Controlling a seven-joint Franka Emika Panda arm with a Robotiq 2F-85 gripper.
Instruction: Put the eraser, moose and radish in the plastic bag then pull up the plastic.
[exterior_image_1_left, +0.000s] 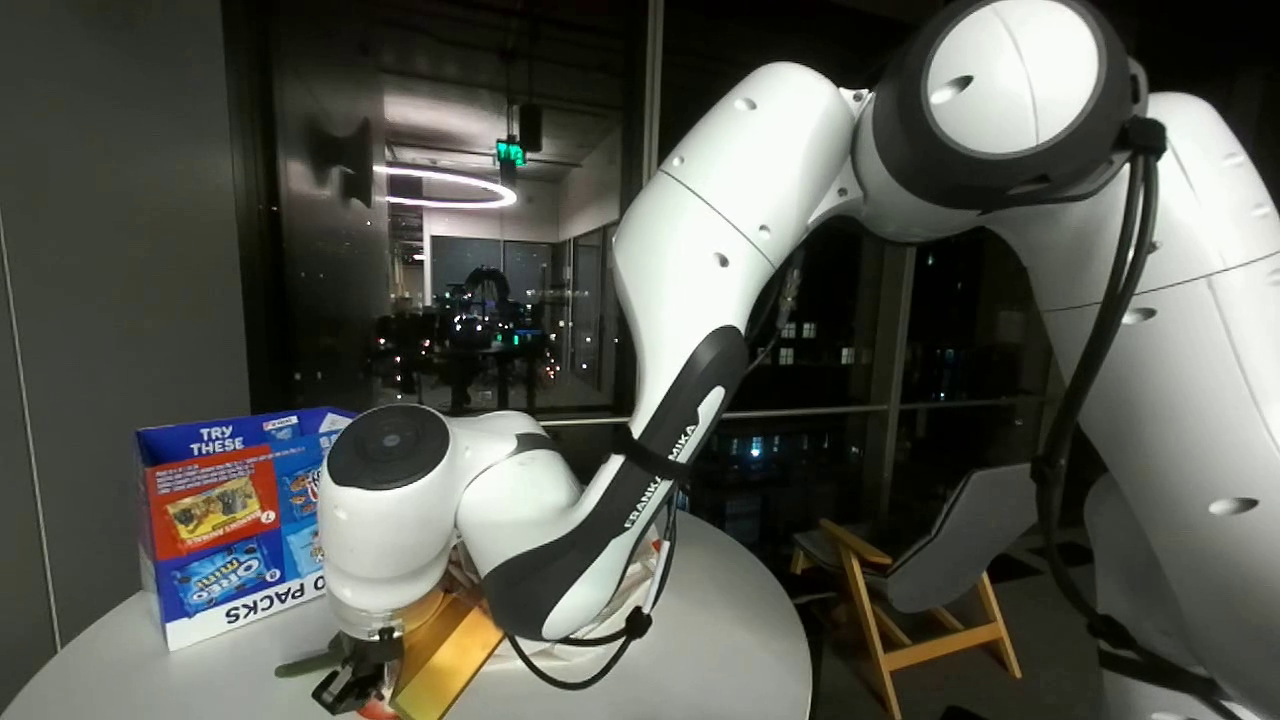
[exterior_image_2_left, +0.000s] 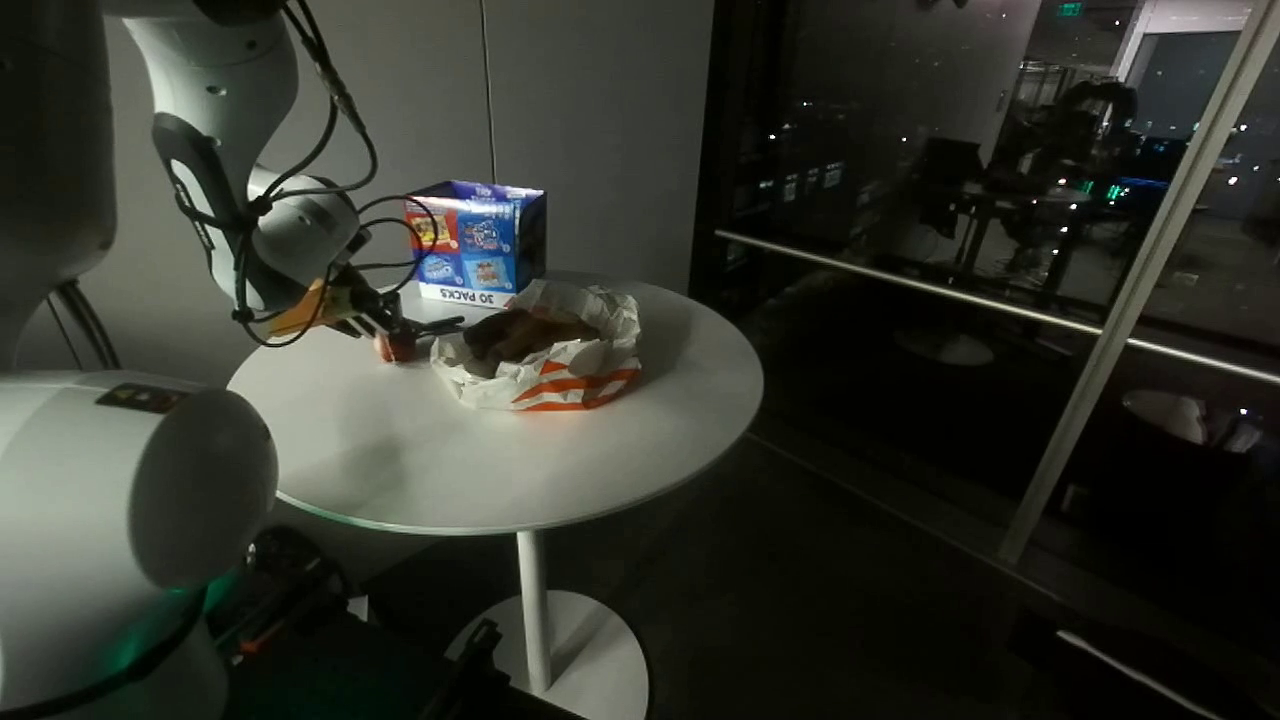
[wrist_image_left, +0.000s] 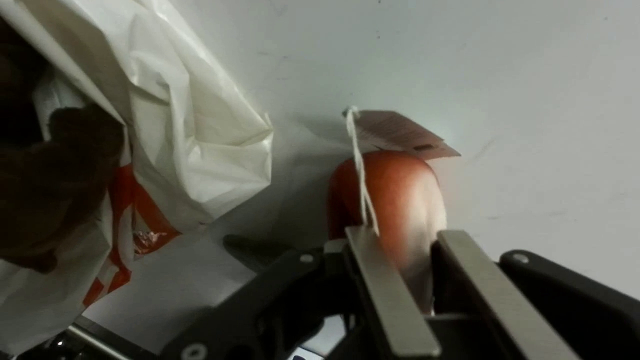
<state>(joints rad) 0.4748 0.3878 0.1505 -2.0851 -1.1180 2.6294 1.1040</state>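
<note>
Radish (wrist_image_left: 392, 185) in the gripper (wrist_image_left: 406, 234), at table height beside the plastic bag (exterior_image_2_left: 590, 378).
Fingers (wrist_image_left: 392, 300) clasp the red body from both sides; its string (wrist_image_left: 357, 150) runs out to a printed tag (wrist_image_left: 402, 132). Radish is low over the round white table (exterior_image_2_left: 560, 460); whether it touches I cannot tell. In the wrist view a strip of bare table separates it from the bag. Bag: white, orange stripes, crumpled, mouth gaping upward; inside lies a brown shape I take for the moose (exterior_image_2_left: 540, 337). In both exterior views a printed snack box (exterior_image_1_left: 220, 530) stands on the table, near the bag.
</note>
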